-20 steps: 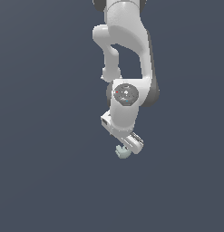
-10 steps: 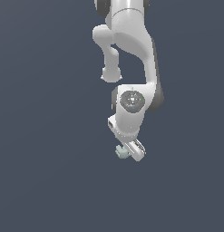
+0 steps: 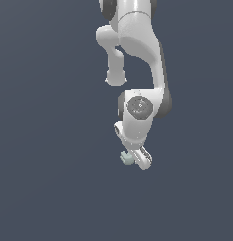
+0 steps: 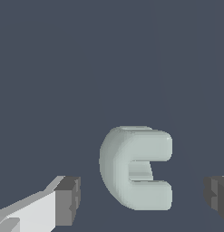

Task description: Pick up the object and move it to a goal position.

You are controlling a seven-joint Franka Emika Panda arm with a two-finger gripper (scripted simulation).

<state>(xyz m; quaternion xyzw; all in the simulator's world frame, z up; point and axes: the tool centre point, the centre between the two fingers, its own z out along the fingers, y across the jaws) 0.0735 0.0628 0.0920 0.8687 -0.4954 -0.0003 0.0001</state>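
The object [image 4: 131, 167] is seen as a pale grey-green, C-shaped lump with a rounded back and two stubby prongs. It is framed between the dark fingertips [image 4: 68, 199] of the gripper [image 4: 143, 197], which is spread wide, neither pad touching it.

White arm [image 3: 137, 52] descends from above, wrist [image 3: 139, 110] bent downward. Claw [image 4: 140, 199] points down with jaws spread wide; dark finger pads [image 4: 68, 199] stand well apart, gripping nothing
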